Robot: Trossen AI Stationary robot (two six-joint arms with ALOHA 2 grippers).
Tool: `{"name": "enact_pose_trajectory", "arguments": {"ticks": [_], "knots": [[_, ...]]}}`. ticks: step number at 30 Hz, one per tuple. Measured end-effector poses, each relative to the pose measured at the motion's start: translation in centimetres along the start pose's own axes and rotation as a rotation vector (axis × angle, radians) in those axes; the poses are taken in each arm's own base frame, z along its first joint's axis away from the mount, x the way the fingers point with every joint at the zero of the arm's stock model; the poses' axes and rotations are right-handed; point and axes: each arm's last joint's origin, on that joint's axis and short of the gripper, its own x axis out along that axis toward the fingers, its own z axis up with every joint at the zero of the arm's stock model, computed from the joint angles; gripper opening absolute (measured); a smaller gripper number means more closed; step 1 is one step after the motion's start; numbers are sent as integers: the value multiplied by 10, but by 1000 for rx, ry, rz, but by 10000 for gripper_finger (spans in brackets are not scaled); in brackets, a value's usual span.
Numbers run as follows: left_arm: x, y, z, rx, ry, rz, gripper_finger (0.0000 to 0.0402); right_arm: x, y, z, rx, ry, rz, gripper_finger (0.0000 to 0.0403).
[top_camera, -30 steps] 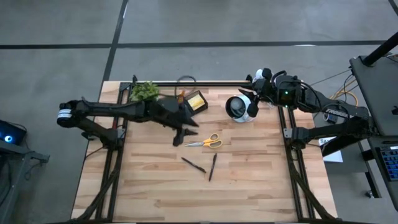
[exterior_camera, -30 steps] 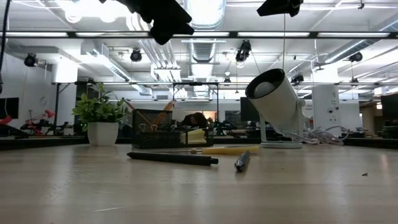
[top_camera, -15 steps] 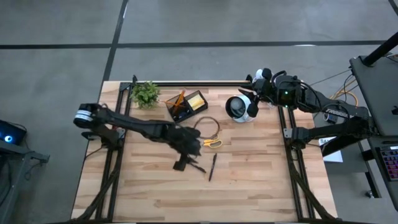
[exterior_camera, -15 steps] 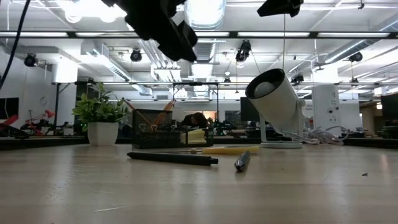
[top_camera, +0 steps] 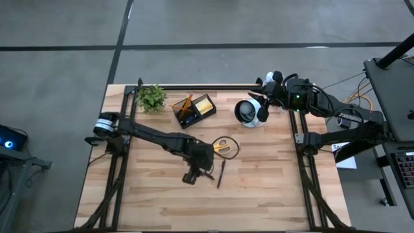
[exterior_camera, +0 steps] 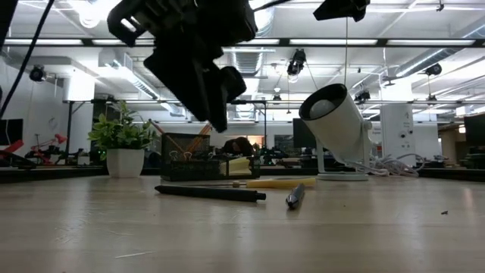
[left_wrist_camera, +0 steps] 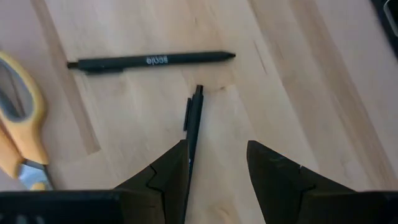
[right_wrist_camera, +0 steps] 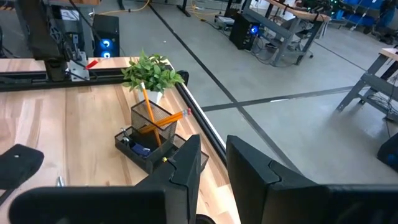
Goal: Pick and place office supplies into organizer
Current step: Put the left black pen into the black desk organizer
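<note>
My left gripper [top_camera: 196,173] hangs open over two dark pens in the middle of the table, touching nothing. In the left wrist view its fingers [left_wrist_camera: 217,171] stand above one pen [left_wrist_camera: 193,121], whose near end passes under one finger. The other pen [left_wrist_camera: 152,60] lies beyond it. The yellow-handled scissors [top_camera: 222,147] lie flat beside them. The black organizer [top_camera: 194,109] stands at the far side with orange pencils and a yellow sticky-note block in it. My right gripper [right_wrist_camera: 214,168] waits open and empty at the far right [top_camera: 268,87].
A small green plant [top_camera: 150,97] stands left of the organizer. A white round lamp-like cup [top_camera: 249,111] stands at the far right, under my right arm. Bare wood lies toward the near edge [top_camera: 213,207].
My left gripper has gone from beside the organizer toward the near edge and come down, and now hangs low over the pens. The pens and scissors have stayed where they were.
</note>
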Motion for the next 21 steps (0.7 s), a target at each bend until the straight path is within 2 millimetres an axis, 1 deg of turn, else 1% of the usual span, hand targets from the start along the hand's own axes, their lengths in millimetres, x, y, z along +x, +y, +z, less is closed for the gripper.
{"name": "enact_pose_trajectory", "arguments": {"ticks": [5,11,15,21], "knots": [[15,2,-4,-9,60,32,146,0,0,0,0,0,0,66],[21,4,-7,-19,90,64,146,0,0,0,0,0,0,66],[25,1,-8,-12,106,56,146,0,0,0,0,1,0,66],[41,-3,-13,-5,153,62,146,0,0,0,-1,3,0,66]]}}
